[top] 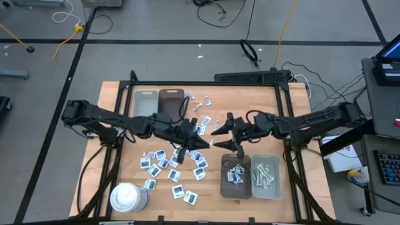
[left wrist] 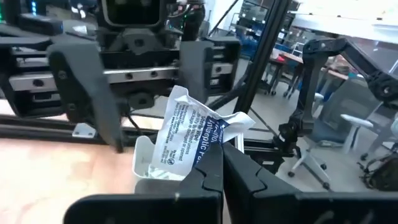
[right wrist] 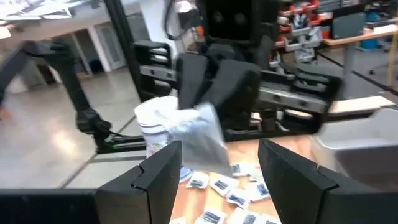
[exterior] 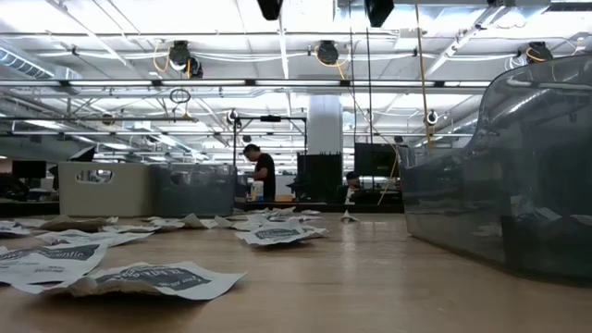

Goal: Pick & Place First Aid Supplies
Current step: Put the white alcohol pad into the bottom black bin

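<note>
Above the table's middle, my left gripper (top: 207,142) is shut on a small white packet with dark-blue print (left wrist: 186,137), which also shows in the right wrist view (right wrist: 200,134). My right gripper (top: 220,137) faces it from the table's right, open, with its two fingers (right wrist: 158,171) apart and short of the packet. Several more such packets (top: 167,167) lie flat on the wood at the near left. Others lie in the brown tray (top: 236,177), and pale strips lie in the grey tray (top: 265,177). My left gripper pinches the packet's lower edge (left wrist: 208,152) between its two shut fingers. The fingers come level from the table's left. The crumpled packet stands up past the fingertips, lifted clear of the table.
A large white cylinder (top: 128,198) stands at the near left corner. A grey tray (top: 145,103) and a brown tray (top: 170,100) sit at the far left, with a few packets (top: 199,103) beside them. A black frame edges the table. People stand far behind in the low view.
</note>
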Robot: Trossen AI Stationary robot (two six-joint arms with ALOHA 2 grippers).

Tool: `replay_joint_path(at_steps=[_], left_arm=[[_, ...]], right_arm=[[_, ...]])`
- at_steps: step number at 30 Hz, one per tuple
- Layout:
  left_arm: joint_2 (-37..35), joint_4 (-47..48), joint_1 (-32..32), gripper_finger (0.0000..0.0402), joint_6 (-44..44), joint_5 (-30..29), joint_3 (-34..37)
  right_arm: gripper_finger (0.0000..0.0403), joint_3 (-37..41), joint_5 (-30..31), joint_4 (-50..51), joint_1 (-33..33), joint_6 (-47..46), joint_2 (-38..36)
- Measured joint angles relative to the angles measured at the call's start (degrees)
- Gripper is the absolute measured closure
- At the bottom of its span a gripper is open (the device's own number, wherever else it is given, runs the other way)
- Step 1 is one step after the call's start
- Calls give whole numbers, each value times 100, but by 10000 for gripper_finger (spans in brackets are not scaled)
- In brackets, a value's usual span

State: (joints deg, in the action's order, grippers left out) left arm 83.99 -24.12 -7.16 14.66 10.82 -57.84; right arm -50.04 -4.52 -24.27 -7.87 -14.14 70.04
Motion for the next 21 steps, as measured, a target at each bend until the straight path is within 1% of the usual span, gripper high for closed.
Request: replay_joint_path(at_steps=[2, 5, 7, 9, 11, 14, 16, 17, 21], left_arm=[[67, -30, -2, 402, 45, -36, 0], [104, 3, -4, 402, 44, -37, 8], [85, -39, -4, 402, 78, -31, 6], [78, -10, -4, 402, 92, -28, 0], [90, 7, -6, 402, 113, -36, 0], [89, -4, -3, 402, 110, -43, 0], [89, -1, 0, 402, 162, -50, 0], [89, 2, -2, 402, 202, -50, 0], [89, 41, -3, 396, 400, -54, 0]], right_arm=[[195, 0, -26, -144, -41, -53, 70], [197, 0, -8, -90, -106, -151, 95], [207, 0, -4, -90, -135, -156, 99], [231, -1, 3, -128, -159, -146, 92], [266, -2, -5, -119, -163, -164, 92], [333, -4, -21, -105, -163, -263, 88], [377, -2, -153, -100, -162, -270, 89], [389, -2, -223, -106, -160, -265, 91], [399, -4, -259, -43, -160, -524, 92]])
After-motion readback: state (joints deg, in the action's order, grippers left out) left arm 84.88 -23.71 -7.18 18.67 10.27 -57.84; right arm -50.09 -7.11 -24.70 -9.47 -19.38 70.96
